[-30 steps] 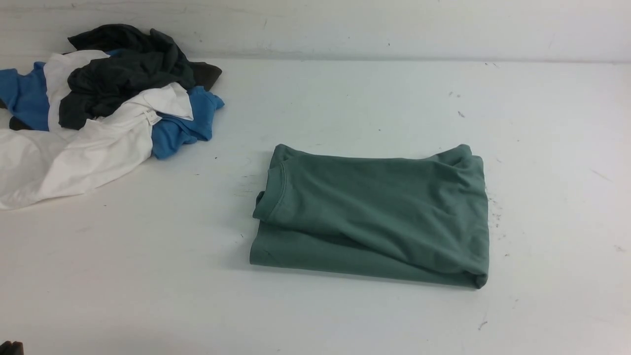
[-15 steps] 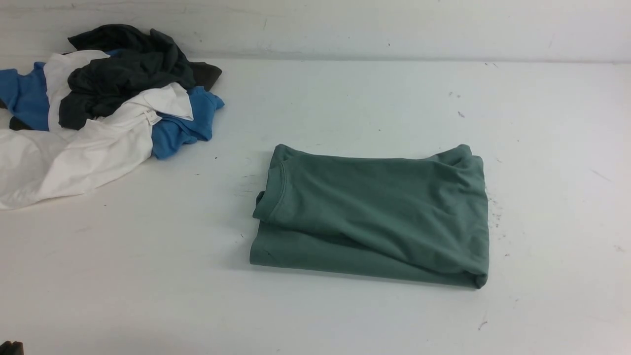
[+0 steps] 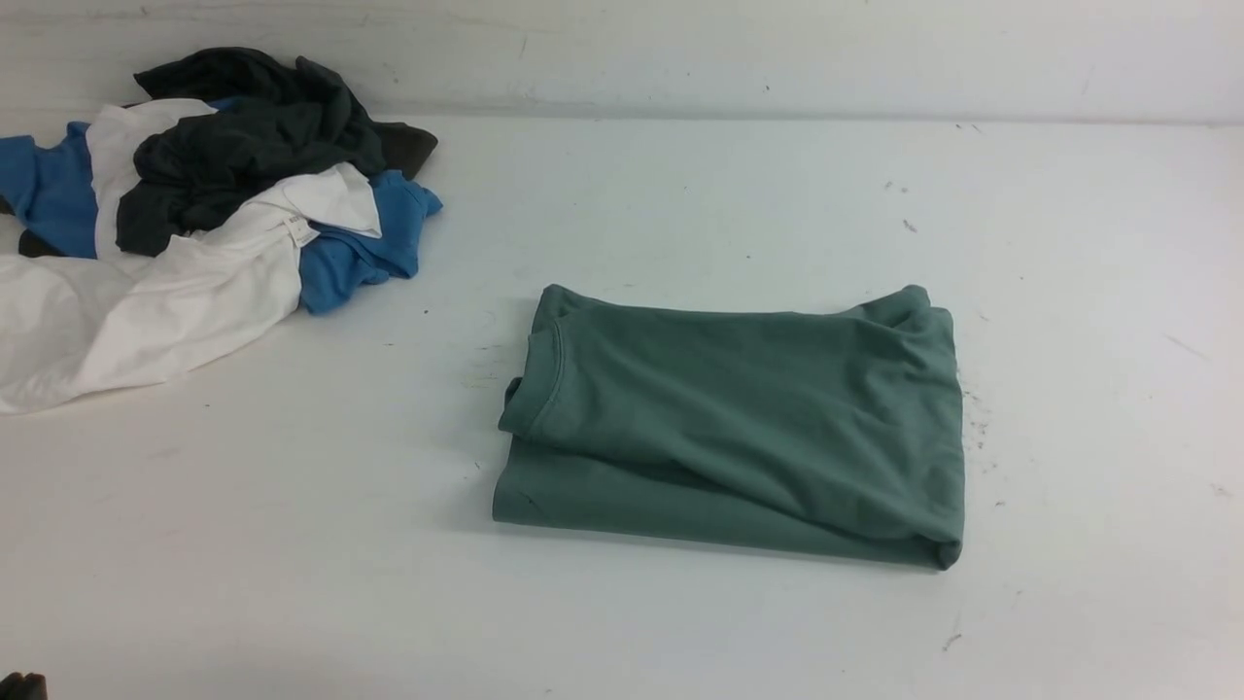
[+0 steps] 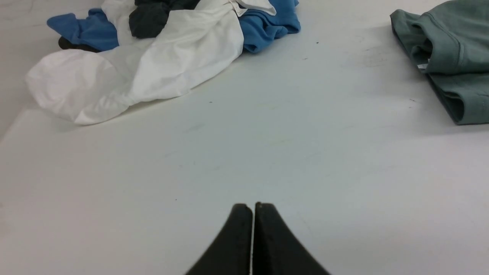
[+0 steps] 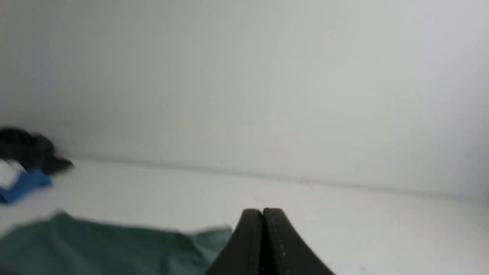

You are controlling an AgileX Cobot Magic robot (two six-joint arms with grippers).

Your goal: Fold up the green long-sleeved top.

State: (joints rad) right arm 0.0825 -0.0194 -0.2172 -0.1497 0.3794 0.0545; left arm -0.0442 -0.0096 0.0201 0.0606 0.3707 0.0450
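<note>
Green top (image 3: 739,418) on bench (image 3: 292,583), folded, approx. centre; long axis roughly 9-to-3 o'clock, slight tilt. From L fingers (image 4: 253,206), lies toward 1–2 o'clock; from R fingers (image 5: 263,212), approx. 11. Both closed, empty. Nearer arm: can't tell. R wrist view blurred, top cut off; collar out of frame.

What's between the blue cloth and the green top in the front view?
Just bare white table between the blue cloth and the green top, front view.
</note>
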